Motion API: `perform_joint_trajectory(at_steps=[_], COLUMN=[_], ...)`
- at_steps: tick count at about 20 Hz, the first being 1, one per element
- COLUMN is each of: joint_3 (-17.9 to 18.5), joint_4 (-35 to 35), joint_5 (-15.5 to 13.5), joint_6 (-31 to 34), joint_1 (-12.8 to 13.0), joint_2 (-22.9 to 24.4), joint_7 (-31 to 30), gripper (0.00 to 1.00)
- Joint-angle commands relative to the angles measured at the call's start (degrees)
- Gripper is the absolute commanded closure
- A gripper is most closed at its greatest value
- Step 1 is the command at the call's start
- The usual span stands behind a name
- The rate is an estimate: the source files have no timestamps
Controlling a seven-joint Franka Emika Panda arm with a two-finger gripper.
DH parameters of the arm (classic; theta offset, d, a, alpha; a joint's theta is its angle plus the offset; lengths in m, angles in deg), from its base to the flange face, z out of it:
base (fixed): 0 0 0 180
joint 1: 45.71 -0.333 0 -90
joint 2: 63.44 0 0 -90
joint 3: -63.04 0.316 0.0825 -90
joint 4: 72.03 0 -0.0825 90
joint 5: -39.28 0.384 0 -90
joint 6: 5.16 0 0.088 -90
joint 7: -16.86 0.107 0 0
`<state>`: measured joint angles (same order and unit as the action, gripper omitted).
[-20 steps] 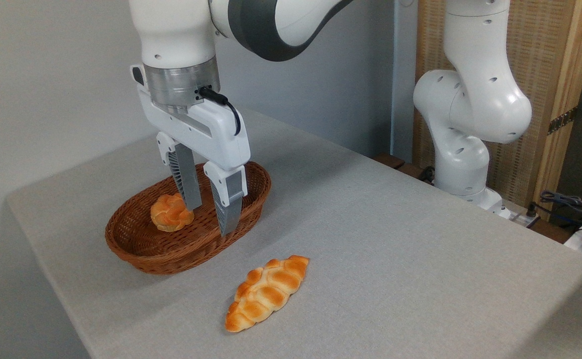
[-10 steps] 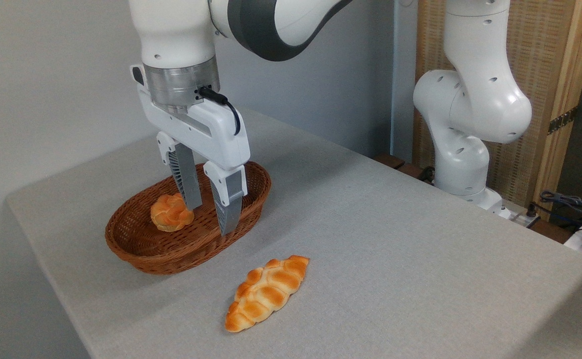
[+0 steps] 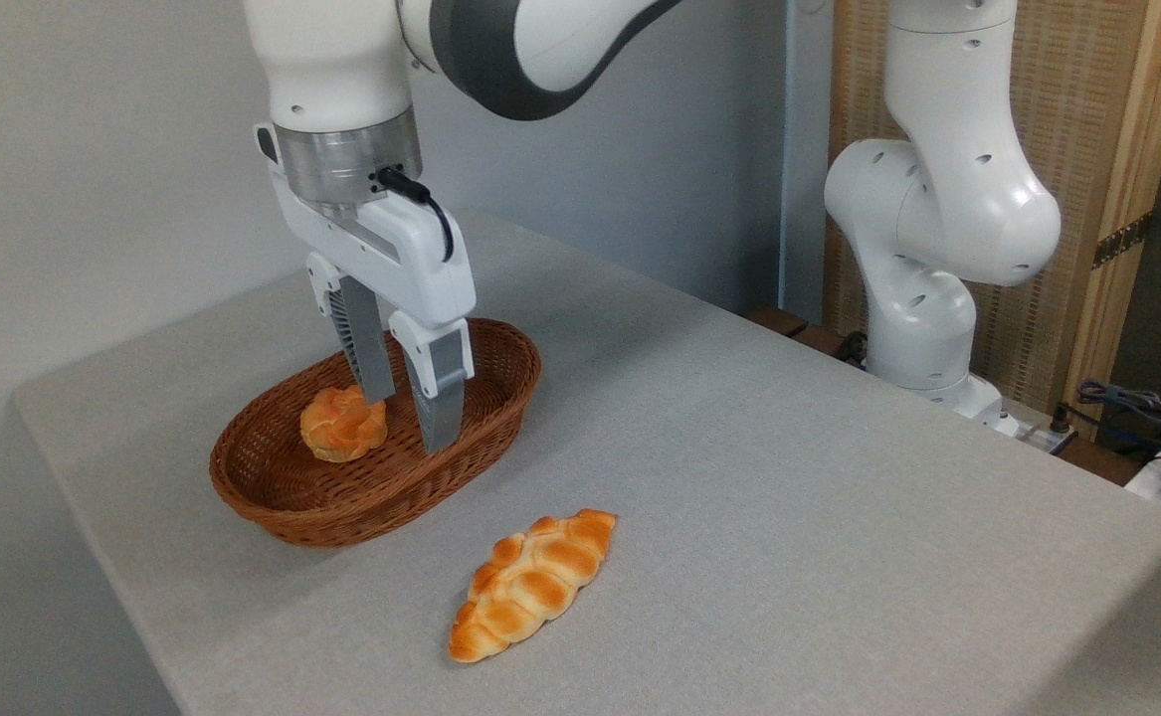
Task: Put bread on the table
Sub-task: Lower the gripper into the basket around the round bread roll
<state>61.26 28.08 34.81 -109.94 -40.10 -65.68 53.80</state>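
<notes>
Camera view, fixed at one corner of the bench (image 3: 789, 517): the jaws (image 3: 406, 423) hang point-down above the basket (image 3: 272, 497), standing apart with a clear gap between the two fingers and nothing held in it. The bun (image 3: 343, 424) lies on the basket floor, toward the left of its middle. It sits just left of the jaws: the rear finger's tip shows right at the bun's upper right edge, whether touching it or only hanging over it cannot be told. The front finger (image 3: 438, 398) hangs further right, clear of the bun, its tip above the basket. The bun is not between the fingers.

By count: one bun in the basket, one braided loaf (image 3: 530, 585) lying on the grey cloth in front of and to the right of the basket, well apart from the jaws, one wicker basket, and one arm (image 3: 938, 199) whose base stands past the bench's far right edge. Some cables (image 3: 1137, 408) lie at the right margin.
</notes>
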Motion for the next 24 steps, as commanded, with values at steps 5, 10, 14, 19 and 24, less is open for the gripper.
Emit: perform_joint_trajectory(at_steps=[5, 10, 14, 19, 24], joint_3=[-4.8, -8.1, -11.6, -13.5, -13.7], joint_4=[0.4, 1.9, 2.0, 1.9, 1.8], joint_5=[-5.5, -8.2, -8.3, -8.3, -8.2], joint_6=[-2.2, -9.2, -13.2, -13.7, -13.8], joint_1=[0.0, 0.0, 0.0, 0.0, 0.8], joint_2=[-2.0, -5.1, -8.0, -9.8, -10.9], joint_7=[-1.6, -2.9, -5.3, -5.8, -5.8], gripper=[0.00, 0.00, 0.00, 0.00, 0.00])
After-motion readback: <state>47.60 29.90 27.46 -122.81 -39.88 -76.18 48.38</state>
